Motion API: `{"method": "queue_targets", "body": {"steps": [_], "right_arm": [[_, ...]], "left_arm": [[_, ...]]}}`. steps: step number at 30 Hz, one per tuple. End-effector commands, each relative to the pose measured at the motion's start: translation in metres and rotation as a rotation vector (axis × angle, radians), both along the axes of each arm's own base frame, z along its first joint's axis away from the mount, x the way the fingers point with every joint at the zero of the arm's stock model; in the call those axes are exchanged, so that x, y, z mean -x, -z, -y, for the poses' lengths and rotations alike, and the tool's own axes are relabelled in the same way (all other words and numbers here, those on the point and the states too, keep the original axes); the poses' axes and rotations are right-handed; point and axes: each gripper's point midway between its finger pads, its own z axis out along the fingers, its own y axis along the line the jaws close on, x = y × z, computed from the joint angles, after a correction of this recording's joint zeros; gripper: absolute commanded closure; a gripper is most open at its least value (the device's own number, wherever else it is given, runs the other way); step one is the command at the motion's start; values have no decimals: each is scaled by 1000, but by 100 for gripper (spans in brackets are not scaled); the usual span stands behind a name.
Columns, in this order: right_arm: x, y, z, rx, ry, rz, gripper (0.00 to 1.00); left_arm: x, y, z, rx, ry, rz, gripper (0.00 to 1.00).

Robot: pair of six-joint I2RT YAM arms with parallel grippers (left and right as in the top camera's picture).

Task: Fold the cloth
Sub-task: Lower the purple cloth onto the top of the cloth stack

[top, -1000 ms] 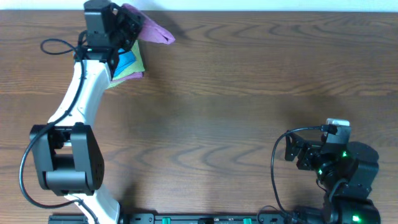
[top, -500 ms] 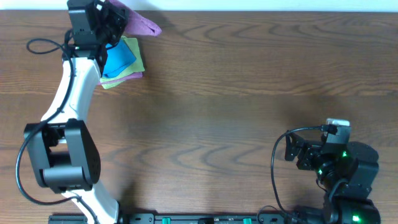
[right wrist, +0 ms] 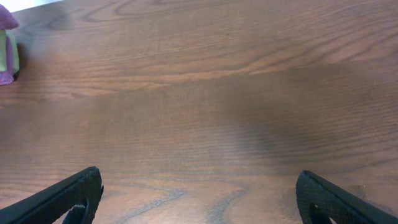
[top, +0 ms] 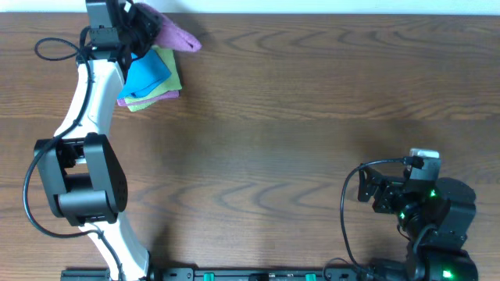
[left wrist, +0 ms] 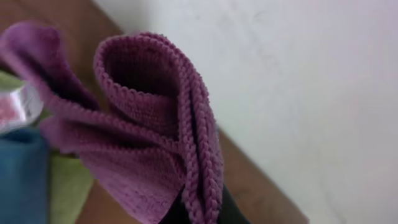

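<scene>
My left end effector (top: 143,22) pinches the bunched cloth (top: 176,34) just beside the blue cloth (top: 148,72); my right end effector (right wrist: 200,200) is spread, well apart from it.

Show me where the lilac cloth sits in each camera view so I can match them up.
Overhead: lilac cloth bunched up at the top left of the picture.
Left wrist: lilac cloth fills the left and centre, its folds close up.
Right wrist: only a small purple sliver at the top left edge, likely it.
Shared landmark: yellow-green cloth, right beside it in all three.
</scene>
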Motion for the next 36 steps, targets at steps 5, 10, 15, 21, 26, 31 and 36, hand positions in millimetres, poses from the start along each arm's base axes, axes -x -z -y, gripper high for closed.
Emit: {"method": "queue_targets", "body": {"steps": [5, 10, 15, 21, 26, 31, 36], "right_arm": [[0, 1, 1, -8, 11, -3, 1], [0, 2, 1, -8, 11, -3, 1], [0, 1, 1, -8, 11, -3, 1], [0, 1, 1, -8, 11, -3, 1], [0, 2, 1, -8, 11, -3, 1], [0, 1, 1, -8, 11, -3, 1], [0, 2, 1, -8, 11, -3, 1]], "left_arm": [[12, -45, -15, -108, 25, 82, 94], [17, -55, -18, -100, 33, 92, 94], [22, -53, -16, -88, 44, 69, 94], [33, -35, -17, -89, 42, -17, 94], [49, -15, -24, -130, 29, -124, 94], [74, 7, -34, -191, -1, -261, 94], [87, 21, -46, -249, -39, -340, 94]]}}
